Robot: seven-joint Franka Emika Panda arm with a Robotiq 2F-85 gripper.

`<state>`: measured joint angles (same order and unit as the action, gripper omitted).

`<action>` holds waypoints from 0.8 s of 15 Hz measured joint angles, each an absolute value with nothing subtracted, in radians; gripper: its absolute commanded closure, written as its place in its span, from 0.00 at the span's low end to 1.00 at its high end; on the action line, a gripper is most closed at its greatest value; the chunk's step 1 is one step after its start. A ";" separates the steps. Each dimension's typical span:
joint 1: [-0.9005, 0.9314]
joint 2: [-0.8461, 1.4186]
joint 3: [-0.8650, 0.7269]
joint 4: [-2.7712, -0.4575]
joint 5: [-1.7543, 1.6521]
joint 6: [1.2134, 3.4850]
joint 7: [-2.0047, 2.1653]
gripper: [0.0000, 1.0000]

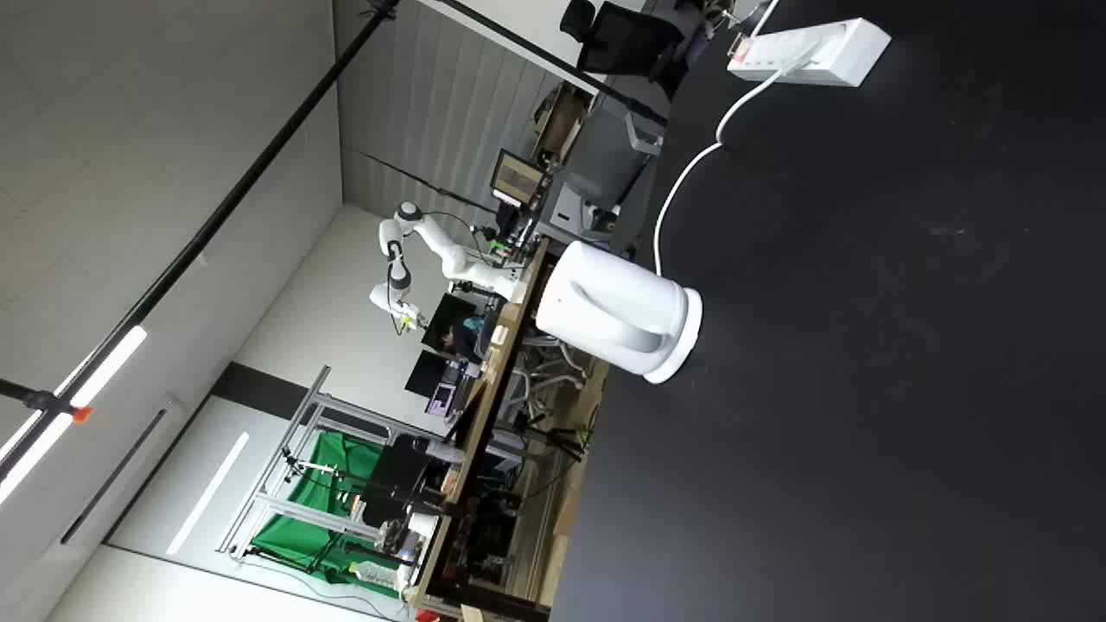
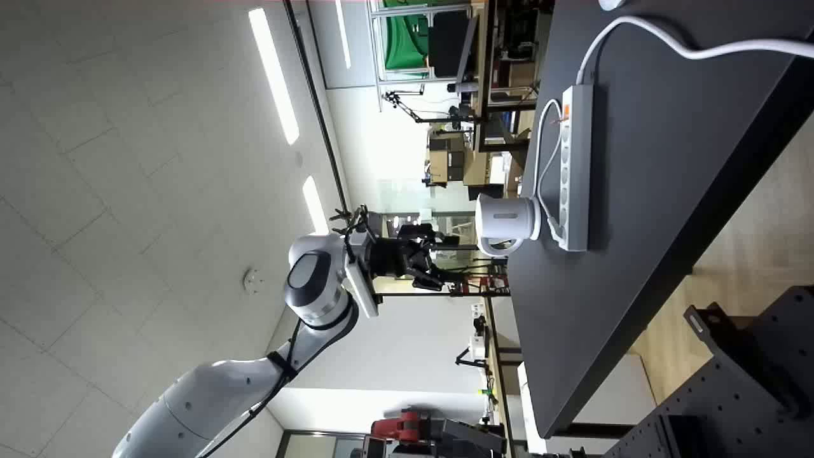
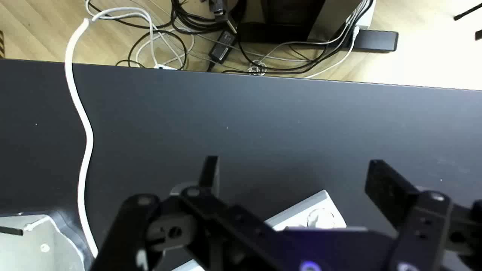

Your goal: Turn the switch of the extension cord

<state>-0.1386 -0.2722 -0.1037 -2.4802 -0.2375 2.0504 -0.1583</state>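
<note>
The extension cord (image 2: pixel 577 168) lies on the dark tabletop (image 2: pixel 668 159), its orange switch (image 2: pixel 565 111) at the end where the thick white cable (image 2: pixel 693 55) enters, with the kettle (image 1: pixel 618 307) standing apart from it. The hand (image 3: pixel 293 165) is up in the air, fingers (image 3: pixel 388 184) spread wide and holding nothing, well clear of the switch. I'd judge the turning not yet done: reaching down and working the switch remain, though its setting is unreadable.
</note>
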 measured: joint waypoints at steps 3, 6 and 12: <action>-0.139 -0.272 -0.104 -2.479 -0.238 2.051 -0.158 0.00; -0.139 -0.272 -0.104 -2.479 -0.238 2.051 -0.158 0.00; -0.139 -0.265 -0.109 -2.479 -0.224 2.095 -0.158 0.00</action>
